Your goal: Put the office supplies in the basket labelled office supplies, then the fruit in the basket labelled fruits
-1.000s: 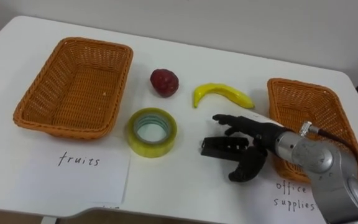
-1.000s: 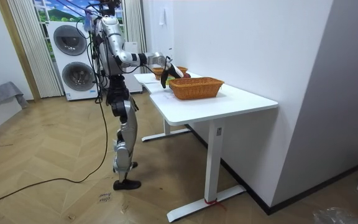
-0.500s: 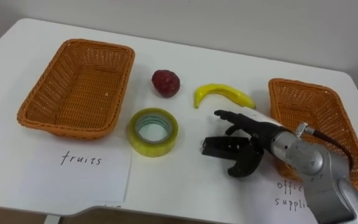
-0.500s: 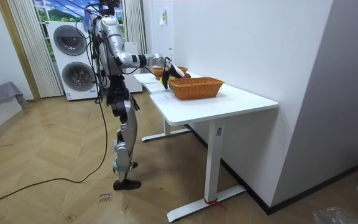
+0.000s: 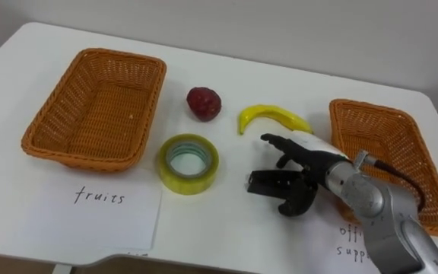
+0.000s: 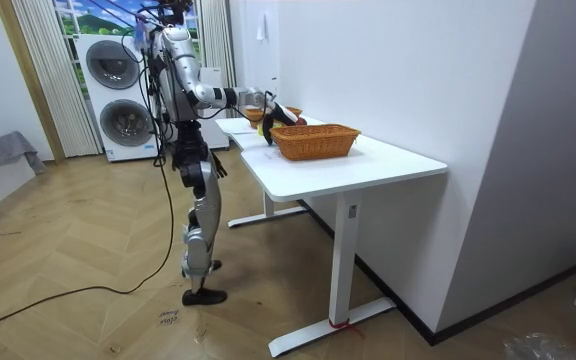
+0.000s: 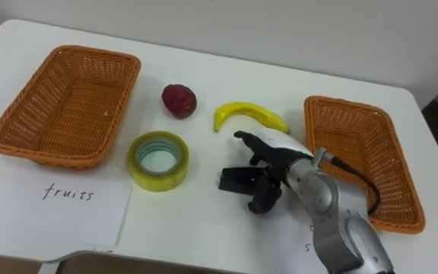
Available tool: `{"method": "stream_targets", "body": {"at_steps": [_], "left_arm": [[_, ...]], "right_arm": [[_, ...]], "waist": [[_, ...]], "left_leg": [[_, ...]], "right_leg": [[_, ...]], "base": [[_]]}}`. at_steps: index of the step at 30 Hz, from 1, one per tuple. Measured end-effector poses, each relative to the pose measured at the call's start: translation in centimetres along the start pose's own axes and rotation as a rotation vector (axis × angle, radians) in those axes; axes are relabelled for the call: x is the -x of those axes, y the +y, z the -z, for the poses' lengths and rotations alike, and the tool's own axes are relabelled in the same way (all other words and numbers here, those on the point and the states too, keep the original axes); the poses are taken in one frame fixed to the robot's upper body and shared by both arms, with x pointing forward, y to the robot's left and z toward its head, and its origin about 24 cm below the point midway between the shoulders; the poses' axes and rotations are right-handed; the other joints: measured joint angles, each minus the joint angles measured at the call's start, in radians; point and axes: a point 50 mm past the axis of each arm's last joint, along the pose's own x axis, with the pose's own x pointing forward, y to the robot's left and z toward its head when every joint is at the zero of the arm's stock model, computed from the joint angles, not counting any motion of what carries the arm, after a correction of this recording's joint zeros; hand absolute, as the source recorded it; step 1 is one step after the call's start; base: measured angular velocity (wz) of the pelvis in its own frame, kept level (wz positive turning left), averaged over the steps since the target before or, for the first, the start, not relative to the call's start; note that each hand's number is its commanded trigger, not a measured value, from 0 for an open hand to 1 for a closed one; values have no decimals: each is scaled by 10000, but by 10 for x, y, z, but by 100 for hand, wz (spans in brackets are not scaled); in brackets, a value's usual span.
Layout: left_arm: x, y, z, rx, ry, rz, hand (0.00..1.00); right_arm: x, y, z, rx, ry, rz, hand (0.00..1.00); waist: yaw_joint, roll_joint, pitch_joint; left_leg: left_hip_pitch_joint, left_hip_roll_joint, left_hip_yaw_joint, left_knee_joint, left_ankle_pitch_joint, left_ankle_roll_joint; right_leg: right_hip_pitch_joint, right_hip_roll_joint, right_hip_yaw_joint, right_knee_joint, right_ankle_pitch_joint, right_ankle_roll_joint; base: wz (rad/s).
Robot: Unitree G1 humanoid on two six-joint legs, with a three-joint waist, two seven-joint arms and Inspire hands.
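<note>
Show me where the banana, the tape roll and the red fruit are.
banana (image 5: 273,114), left eye view, middle of its curved back.
tape roll (image 5: 187,184), left eye view, front of its outer wall.
red fruit (image 5: 203,102), left eye view, centre of its top.

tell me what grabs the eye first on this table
The robot's right hand sits over a small black object near the middle of the white table. Two empty orange wicker baskets frame the scene: the left basket above a sheet marked fruits, and the right basket by the hand. Between them lie a yellow tape roll, a banana and a dark red fruit.
</note>
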Motion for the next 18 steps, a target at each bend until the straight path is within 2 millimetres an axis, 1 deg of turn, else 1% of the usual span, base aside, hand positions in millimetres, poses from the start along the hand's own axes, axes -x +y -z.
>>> {"method": "stream_targets", "body": {"at_steps": [8,17,18], "left_arm": [[0,0,1,3,33,12,0],[0,0,0,20,-12,-9,0],[0,1,0,23,-19,-14,0]], "right_arm": [[-1,1,2,81,273,-3,0],[-1,1,2,97,271,-19,0],[-1,1,2,97,271,-19,35]], "waist": [[222,-24,9],[220,-43,6],[220,-43,6]], "left_leg": [[9,0,0,31,2,3],[-5,0,5,77,2,3],[-5,0,5,78,1,3]], "right_leg": [[-5,-6,-4,-2,2,0],[-3,-9,-10,10,3,-1],[-3,-10,-10,10,3,-1]], "base": [[0],[0],[0]]}}
